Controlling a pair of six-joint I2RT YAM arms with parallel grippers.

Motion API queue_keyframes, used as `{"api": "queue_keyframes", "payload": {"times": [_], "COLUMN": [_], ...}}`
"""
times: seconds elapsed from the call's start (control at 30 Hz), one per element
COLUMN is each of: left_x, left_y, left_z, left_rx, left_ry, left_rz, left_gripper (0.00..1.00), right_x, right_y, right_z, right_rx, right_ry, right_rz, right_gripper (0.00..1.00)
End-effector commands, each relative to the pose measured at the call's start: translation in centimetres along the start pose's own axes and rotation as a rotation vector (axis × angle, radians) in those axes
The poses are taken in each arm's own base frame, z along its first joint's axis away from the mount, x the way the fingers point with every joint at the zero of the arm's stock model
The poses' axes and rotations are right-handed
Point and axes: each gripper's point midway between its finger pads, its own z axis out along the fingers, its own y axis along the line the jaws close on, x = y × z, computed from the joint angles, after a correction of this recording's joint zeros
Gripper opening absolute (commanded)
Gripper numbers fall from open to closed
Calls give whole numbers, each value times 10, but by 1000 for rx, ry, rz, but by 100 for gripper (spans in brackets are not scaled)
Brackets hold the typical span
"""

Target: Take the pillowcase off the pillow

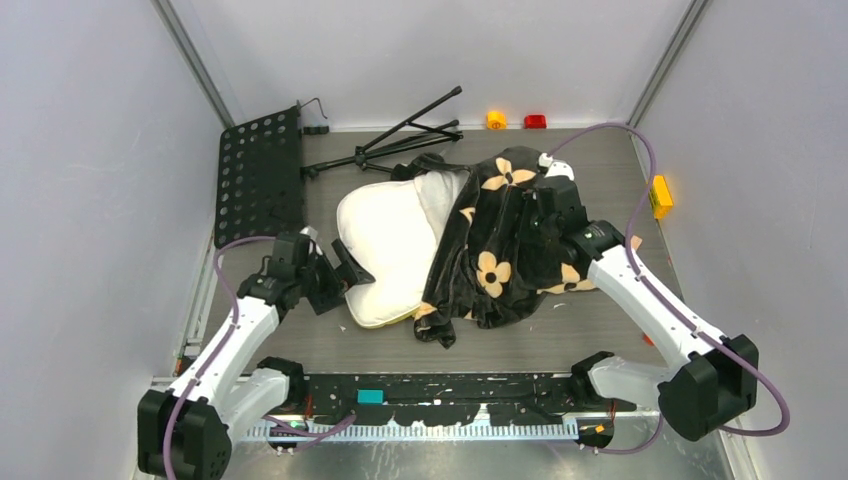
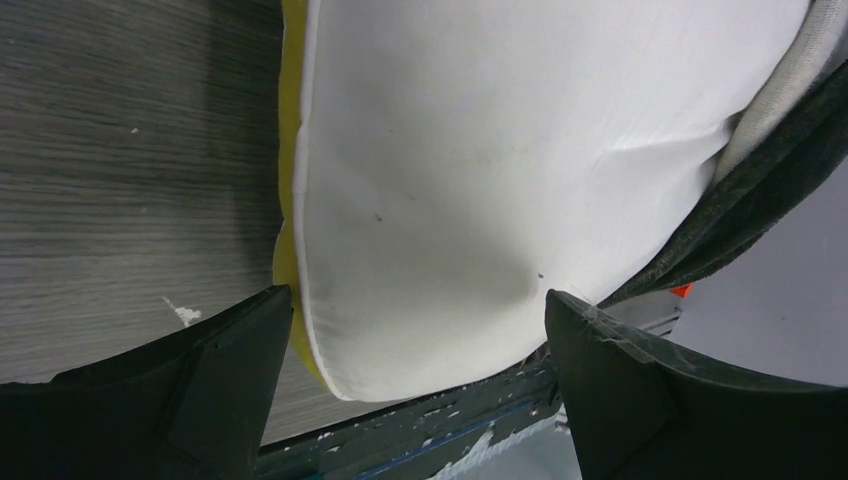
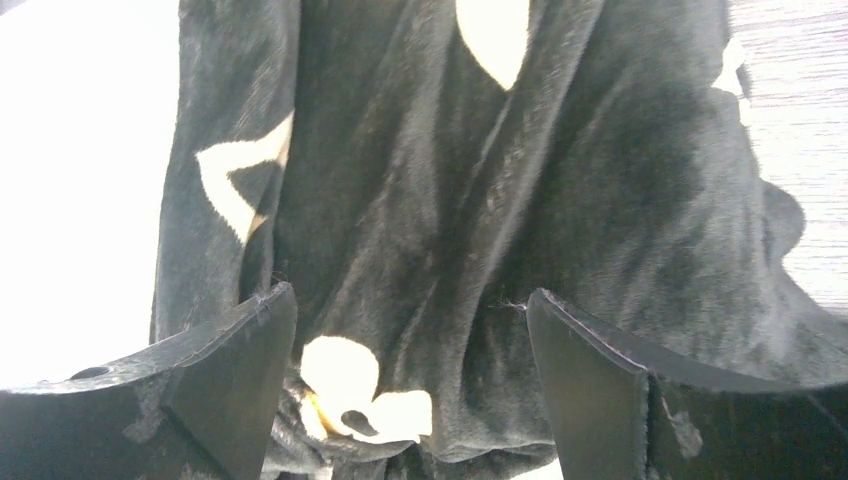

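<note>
The cream-white pillow [image 1: 385, 245] lies mid-table, its left half bare, with a yellow edge [image 2: 290, 180] showing in the left wrist view. The black flowered pillowcase [image 1: 500, 240] is bunched over its right half and spills onto the table. My left gripper [image 1: 345, 270] is open at the pillow's near-left corner [image 2: 420, 330], its jaws standing to either side of that corner without closing on it. My right gripper [image 1: 545, 205] is open just above the crumpled pillowcase [image 3: 450, 230], with fabric between its spread jaws but not pinched.
A black perforated metal plate [image 1: 258, 175] lies at the far left. A folded black tripod stand [image 1: 400, 140] lies behind the pillow. Small orange [image 1: 496, 120] and red [image 1: 535, 121] blocks sit at the back edge, a yellow block [image 1: 660, 196] at the right edge.
</note>
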Motion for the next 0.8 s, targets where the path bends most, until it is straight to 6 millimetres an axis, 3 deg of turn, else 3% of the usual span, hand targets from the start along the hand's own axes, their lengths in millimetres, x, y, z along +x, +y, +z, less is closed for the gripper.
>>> {"api": "queue_keyframes", "payload": {"times": [0.0,0.23,0.4,0.5,0.57,0.7,0.77], "left_x": [-2,12,4,-1,0,0,-6], "left_y": [-32,-41,-42,-43,-44,-41,-28], "left_z": [3,23,31,38,45,55,56], "left_rx": [144,191,223,231,243,232,139], "left_ry": [-14,49,-14,-31,-17,6,-10], "left_rz": [3,23,24,32,36,77,130], "left_gripper": [100,100,100,99,93,66,52], "right_x": [2,29,64,77,81,79,76], "right_y": [40,95,122,121,112,89,76], "right_z": [-5,1,19,31,38,43,42], "right_rx": [-106,-165,-183,-151,-98,27,88], "right_ry": [45,102,161,178,182,155,127], "right_rz": [-44,-76,-114,-142,-164,-219,-239], "right_gripper": [90,90,90,90,90,84,82]}}
